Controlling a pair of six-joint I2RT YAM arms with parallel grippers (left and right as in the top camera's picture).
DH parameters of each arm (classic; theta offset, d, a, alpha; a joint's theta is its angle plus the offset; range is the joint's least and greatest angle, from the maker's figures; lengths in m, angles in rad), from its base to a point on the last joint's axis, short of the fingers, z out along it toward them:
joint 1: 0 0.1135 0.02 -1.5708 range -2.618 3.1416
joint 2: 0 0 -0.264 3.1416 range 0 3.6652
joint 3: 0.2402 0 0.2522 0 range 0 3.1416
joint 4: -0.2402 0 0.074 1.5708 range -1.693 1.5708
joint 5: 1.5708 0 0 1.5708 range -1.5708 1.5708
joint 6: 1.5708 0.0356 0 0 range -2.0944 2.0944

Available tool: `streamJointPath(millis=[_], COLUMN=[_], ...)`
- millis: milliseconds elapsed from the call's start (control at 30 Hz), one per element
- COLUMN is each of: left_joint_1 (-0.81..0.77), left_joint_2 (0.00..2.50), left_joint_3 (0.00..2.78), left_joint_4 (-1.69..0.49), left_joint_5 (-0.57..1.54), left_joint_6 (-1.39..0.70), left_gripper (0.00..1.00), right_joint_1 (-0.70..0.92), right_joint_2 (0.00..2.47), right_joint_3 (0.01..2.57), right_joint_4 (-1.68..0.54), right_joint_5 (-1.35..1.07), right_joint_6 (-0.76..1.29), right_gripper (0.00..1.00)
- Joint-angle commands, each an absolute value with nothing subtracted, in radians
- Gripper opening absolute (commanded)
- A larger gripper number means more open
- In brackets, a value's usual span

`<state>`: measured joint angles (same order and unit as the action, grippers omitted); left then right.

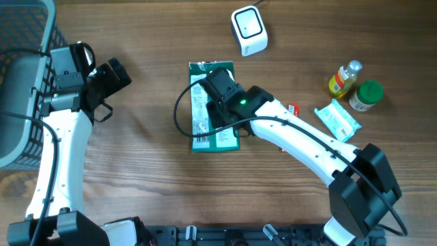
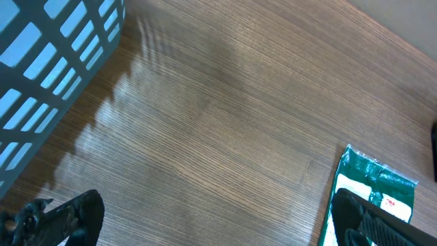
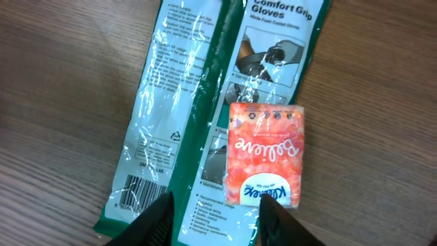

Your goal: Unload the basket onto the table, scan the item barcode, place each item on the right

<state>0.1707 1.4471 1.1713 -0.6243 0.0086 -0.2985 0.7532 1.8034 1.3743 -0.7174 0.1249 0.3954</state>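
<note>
A green and white gloves package (image 1: 205, 130) (image 3: 184, 102) lies flat mid-table, its barcode (image 3: 140, 186) facing up near its lower left corner. An orange tissue pack (image 3: 266, 154) rests on top of it; the arm hides it in the overhead view. My right gripper (image 1: 217, 80) (image 3: 218, 219) hovers over both, jaws apart, nothing between them; one fingertip sits by the barcode, the other at the tissue pack's lower edge. The white scanner (image 1: 248, 31) stands at the back. My left gripper (image 1: 113, 75) (image 2: 218, 225) is wide open over bare wood, left of the package (image 2: 372, 188).
A grey basket (image 1: 20, 82) (image 2: 48, 75) fills the far left. At the right are a yellow bottle (image 1: 345, 78), a green-lidded jar (image 1: 367, 96), a white and blue packet (image 1: 336, 119) and a small red item (image 1: 293, 108).
</note>
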Motion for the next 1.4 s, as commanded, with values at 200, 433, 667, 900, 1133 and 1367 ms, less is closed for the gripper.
streamJointPath(millis=[200, 433, 667, 900, 1133, 1367], left_joint_1=[0.175, 0.175, 0.175, 0.175, 0.175, 0.175], left_joint_2=[1.442, 1.442, 1.442, 1.442, 1.442, 1.442], left_joint_3=[1.181, 1.181, 1.181, 1.181, 1.181, 1.181], left_joint_4=[-0.621, -0.621, -0.621, -0.621, -0.621, -0.621], left_joint_5=[0.013, 0.013, 0.013, 0.014, 0.013, 0.013], left_joint_6=[-0.307, -0.307, -0.307, -0.307, -0.307, -0.307], left_gripper=[1.00, 1.00, 1.00, 1.00, 1.00, 1.00], right_joint_1=[0.828, 0.848, 0.848, 0.847, 0.834, 0.834], right_joint_2=[1.897, 1.969, 2.024, 2.030, 2.038, 1.999], right_joint_3=[1.366, 1.366, 1.366, 1.366, 1.367, 1.444], right_joint_4=[-0.686, -0.672, -0.644, -0.645, -0.635, -0.661], right_joint_5=[0.289, 0.392, 0.396, 0.396, 0.437, 0.471], right_joint_6=[0.395, 0.348, 0.288, 0.288, 0.289, 0.235], right_gripper=[0.51, 0.51, 0.51, 0.42, 0.37, 0.44])
